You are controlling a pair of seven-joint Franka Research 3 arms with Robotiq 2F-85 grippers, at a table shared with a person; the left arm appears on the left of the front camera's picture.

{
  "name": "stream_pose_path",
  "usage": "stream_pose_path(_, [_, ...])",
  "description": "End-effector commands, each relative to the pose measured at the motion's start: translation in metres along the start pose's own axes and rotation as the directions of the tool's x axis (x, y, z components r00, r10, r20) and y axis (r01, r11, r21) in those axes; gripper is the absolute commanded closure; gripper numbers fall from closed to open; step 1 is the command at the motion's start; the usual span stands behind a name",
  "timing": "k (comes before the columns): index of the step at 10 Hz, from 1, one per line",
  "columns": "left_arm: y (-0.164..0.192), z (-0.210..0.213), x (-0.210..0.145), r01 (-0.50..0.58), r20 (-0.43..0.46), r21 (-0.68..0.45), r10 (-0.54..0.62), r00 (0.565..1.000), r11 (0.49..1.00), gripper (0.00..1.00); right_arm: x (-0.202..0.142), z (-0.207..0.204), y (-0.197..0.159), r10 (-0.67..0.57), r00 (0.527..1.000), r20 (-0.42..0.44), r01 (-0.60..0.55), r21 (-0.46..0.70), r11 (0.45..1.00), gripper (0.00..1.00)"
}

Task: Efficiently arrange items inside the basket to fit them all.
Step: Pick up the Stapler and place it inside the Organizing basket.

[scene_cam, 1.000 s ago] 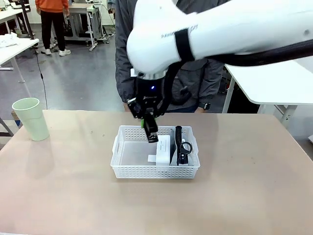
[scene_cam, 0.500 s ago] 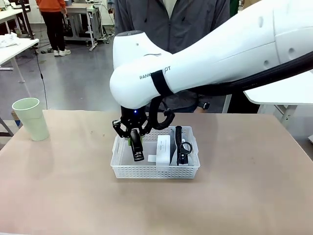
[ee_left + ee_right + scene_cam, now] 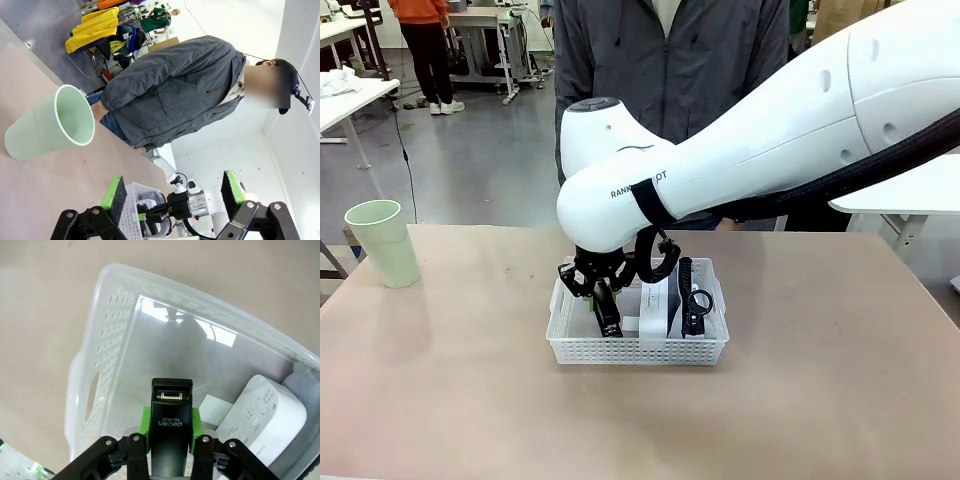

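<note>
black block (image 3: 609, 320): pinched upright between green pads, held low inside the basket toward its front-left corner; cannot tell whether touching the floor; probably kept on end to take up little floor.
right pincer (image 3: 605, 308): pressed onto the black block from both sides, pointing down inside the basket, on an arm reaching in from the right across the middle.
basket (image 3: 638, 352): at the middle of the tabletop (image 3: 470, 400); left half mostly bare, right half already filled.
white box (image 3: 655, 300): on its long edge, just right of the black block, close against the pouch; looks stood up to save room.
pouch (image 3: 686, 285): grey with black strap, upright along the basket's right wall, likely for the same reason.
pale green cup (image 3: 382, 243): upright near the tabletop's far left corner, well apart from the basket; not yet packed, likely bound for the bare left half.
left pincer (image 3: 172, 196): spread wide, pinching nothing, facing the pale green cup and the person (image 3: 175, 95).
step in hand: setting the black block down; judged past halfway.
</note>
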State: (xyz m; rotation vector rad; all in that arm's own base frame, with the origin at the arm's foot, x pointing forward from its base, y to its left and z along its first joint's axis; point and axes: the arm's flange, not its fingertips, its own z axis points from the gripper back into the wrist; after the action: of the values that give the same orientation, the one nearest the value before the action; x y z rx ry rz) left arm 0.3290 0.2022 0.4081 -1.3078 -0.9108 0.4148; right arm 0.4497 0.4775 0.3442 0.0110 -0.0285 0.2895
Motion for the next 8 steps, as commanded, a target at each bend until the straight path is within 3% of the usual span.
stream_pose_path(1, [-0.0006,0.0005,-0.0008,0.012,0.007,-0.018,-0.012,1.0,1.0,0.0,0.0028,-0.0104,-0.0021,0.076,0.997,0.001,-0.076,-0.039,0.996,0.63])
stream_pose_path(8, [-0.0006,0.0005,-0.0008,0.012,0.007,-0.018,-0.012,1.0,1.0,0.0,0.0121,-0.0176,-0.0032,0.112,0.994,-0.001,-0.112,-0.019,0.994,0.63])
